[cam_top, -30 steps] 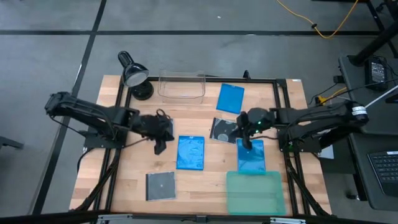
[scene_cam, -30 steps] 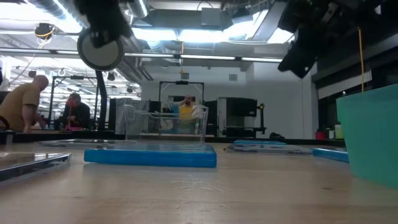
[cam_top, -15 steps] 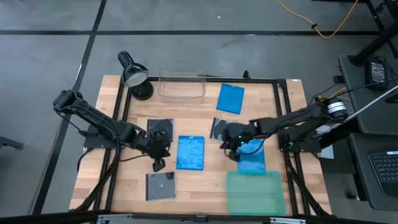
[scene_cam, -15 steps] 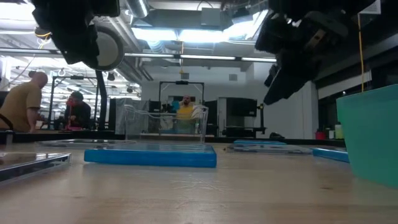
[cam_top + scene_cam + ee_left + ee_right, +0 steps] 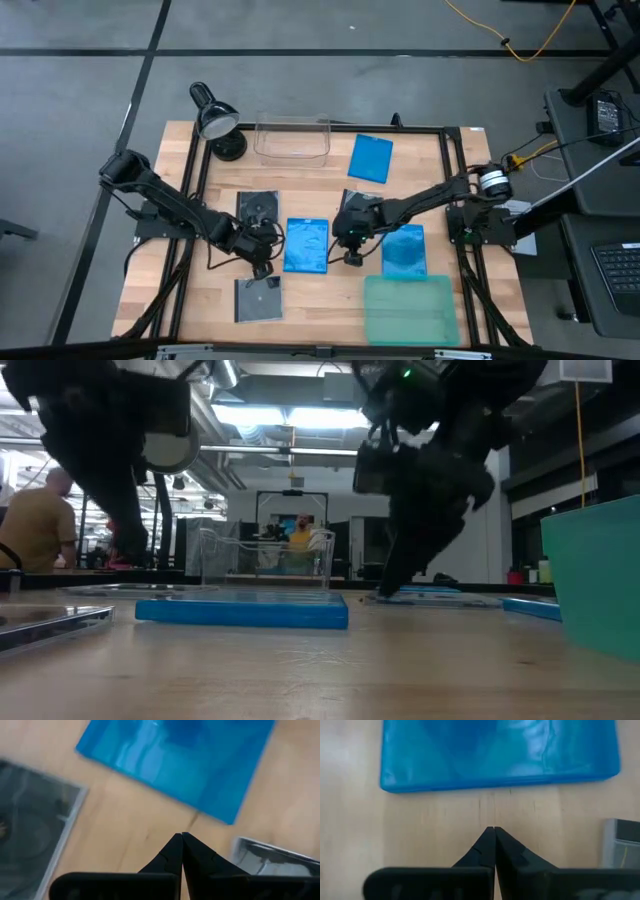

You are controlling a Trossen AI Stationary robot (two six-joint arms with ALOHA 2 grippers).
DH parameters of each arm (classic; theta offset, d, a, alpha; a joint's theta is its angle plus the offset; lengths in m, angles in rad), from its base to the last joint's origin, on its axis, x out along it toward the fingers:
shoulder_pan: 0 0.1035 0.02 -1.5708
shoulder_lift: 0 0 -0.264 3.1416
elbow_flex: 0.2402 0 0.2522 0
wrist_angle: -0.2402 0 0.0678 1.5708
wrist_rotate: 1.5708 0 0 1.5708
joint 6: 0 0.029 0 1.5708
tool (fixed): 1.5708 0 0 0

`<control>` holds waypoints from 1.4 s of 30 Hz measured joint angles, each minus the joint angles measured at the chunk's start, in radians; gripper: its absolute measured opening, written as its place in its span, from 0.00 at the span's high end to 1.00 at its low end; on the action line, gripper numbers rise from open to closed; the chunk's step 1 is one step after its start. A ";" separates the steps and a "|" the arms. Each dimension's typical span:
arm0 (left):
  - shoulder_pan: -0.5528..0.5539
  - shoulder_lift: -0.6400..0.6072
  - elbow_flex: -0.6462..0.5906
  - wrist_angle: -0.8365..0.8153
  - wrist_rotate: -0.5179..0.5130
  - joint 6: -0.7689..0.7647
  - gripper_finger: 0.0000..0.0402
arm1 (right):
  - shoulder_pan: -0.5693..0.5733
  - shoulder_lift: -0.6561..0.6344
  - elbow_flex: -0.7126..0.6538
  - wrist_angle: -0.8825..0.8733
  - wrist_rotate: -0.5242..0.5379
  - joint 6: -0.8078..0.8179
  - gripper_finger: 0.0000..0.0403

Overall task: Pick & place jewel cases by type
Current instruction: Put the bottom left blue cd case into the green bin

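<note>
A translucent blue jewel case (image 5: 306, 245) lies flat mid-table. My left gripper (image 5: 262, 268) is shut just left of its near corner, over bare wood, between two grey disc cases (image 5: 258, 207) (image 5: 258, 298). My right gripper (image 5: 352, 258) is shut just right of the same blue case (image 5: 500, 752), low over the wood. Another blue case (image 5: 404, 250) lies to its right, and one more (image 5: 371, 158) at the far side. A third grey case (image 5: 350, 203) lies partly under the right arm. In the left wrist view the shut fingertips (image 5: 181, 837) point at wood below the blue case (image 5: 175, 762).
A teal tray (image 5: 408, 308) sits at the near right edge. A clear bin (image 5: 292, 140) stands at the far edge, with a black desk lamp (image 5: 215, 120) to its left. A black frame (image 5: 452, 180) runs along the table's sides. People stand in the room beyond the table.
Both grippers have come down and tipped more steeply toward the table. The left one has moved toward the near edge, to the middle blue case's left side. The right one has swept toward the table's left and near edge, to that case's right side. The cases have not moved.
</note>
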 joint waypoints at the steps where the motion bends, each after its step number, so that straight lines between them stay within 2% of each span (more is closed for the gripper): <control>1: 0.001 0.011 0.000 -0.001 -0.008 -0.015 0.99 | 0.000 0.013 0.006 -0.004 0.000 0.000 0.99; 11: 0.025 0.122 -0.001 -0.011 -0.014 -0.199 0.99 | -0.015 0.042 0.012 0.000 -0.016 -0.052 0.99; 16: 0.030 0.140 -0.001 -0.011 -0.033 -0.317 0.99 | -0.032 0.045 0.011 0.027 -0.021 -0.081 0.99; 21: 0.030 0.134 -0.001 -0.004 -0.081 -0.413 0.97 | -0.049 0.052 -0.013 0.124 -0.009 -0.079 0.99; 25: 0.030 0.134 -0.001 0.016 -0.085 -0.459 0.91 | -0.049 0.071 -0.012 0.148 -0.011 -0.077 0.99; 36: 0.065 0.134 -0.001 0.088 -0.085 -0.533 0.64 | -0.049 0.091 -0.012 0.190 -0.033 -0.080 0.99; 42: 0.107 0.134 -0.001 0.116 -0.077 -0.537 0.55 | -0.049 0.093 -0.012 0.197 -0.034 -0.080 0.99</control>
